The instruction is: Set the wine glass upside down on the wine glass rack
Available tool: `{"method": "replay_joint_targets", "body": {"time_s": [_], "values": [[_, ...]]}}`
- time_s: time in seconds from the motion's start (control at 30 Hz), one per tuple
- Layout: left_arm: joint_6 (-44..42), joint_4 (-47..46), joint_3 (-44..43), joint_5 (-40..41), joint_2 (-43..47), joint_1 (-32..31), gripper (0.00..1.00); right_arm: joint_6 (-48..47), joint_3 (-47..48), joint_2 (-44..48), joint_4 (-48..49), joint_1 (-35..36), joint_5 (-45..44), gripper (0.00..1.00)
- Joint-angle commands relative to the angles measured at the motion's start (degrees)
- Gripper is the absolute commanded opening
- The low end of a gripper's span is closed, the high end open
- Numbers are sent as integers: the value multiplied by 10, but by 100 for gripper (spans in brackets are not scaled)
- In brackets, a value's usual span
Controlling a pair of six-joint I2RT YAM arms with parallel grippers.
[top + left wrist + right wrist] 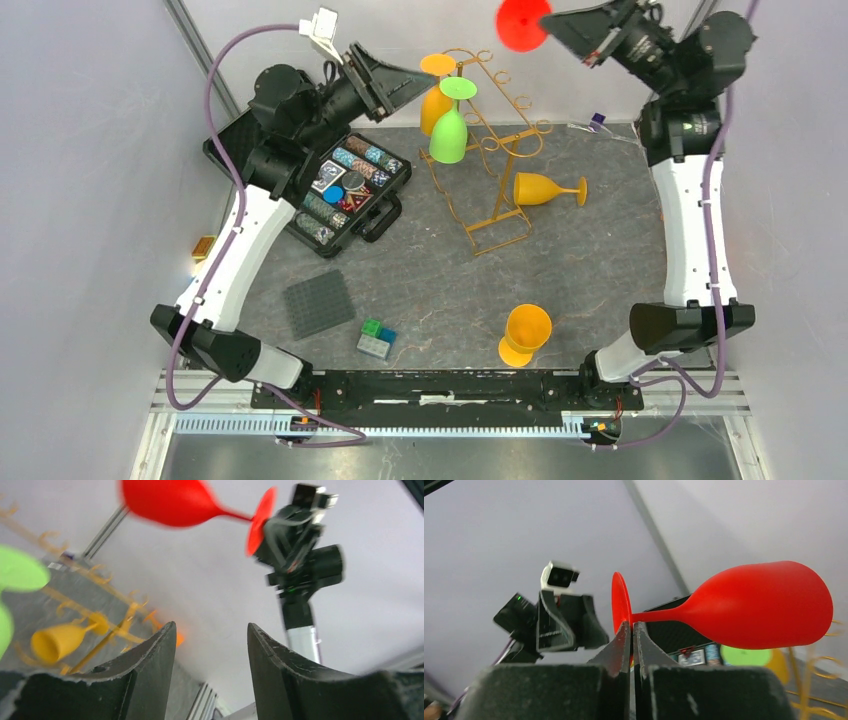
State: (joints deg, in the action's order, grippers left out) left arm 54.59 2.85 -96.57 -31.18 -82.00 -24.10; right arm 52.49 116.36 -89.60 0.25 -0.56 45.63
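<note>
My right gripper (556, 24) is raised high at the back, shut on the foot disc of a red wine glass (521, 22). In the right wrist view the fingers (621, 640) pinch the foot's rim and the glass (764, 605) lies sideways, bowl to the right. The gold wire rack (497, 160) stands at the table's back centre, below and left of the red glass. A green glass (450, 135) and an orange glass (434, 108) hang on it upside down. My left gripper (414, 80) is open and empty, left of the rack's top; it sees the red glass (170, 500).
An orange glass (545, 188) lies on its side right of the rack. Another orange glass (525, 335) sits near the front edge. An open black case of chips (335, 185), a grey stud plate (318, 303) and small green-blue blocks (377, 338) are on the left.
</note>
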Motion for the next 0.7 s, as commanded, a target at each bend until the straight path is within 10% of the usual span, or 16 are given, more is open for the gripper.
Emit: {"method": "replay_joint_targets", "body": {"time_s": [0.0, 0.33, 0.67], "values": [[31, -117, -72, -30, -25, -25, 62, 25, 2, 7, 63, 68, 20, 0], [19, -117, -92, 9, -38, -61, 63, 17, -19, 4, 60, 146, 16, 0], [34, -129, -78, 51, -51, -69, 39, 17, -55, 13, 68, 166, 23, 0]]}}
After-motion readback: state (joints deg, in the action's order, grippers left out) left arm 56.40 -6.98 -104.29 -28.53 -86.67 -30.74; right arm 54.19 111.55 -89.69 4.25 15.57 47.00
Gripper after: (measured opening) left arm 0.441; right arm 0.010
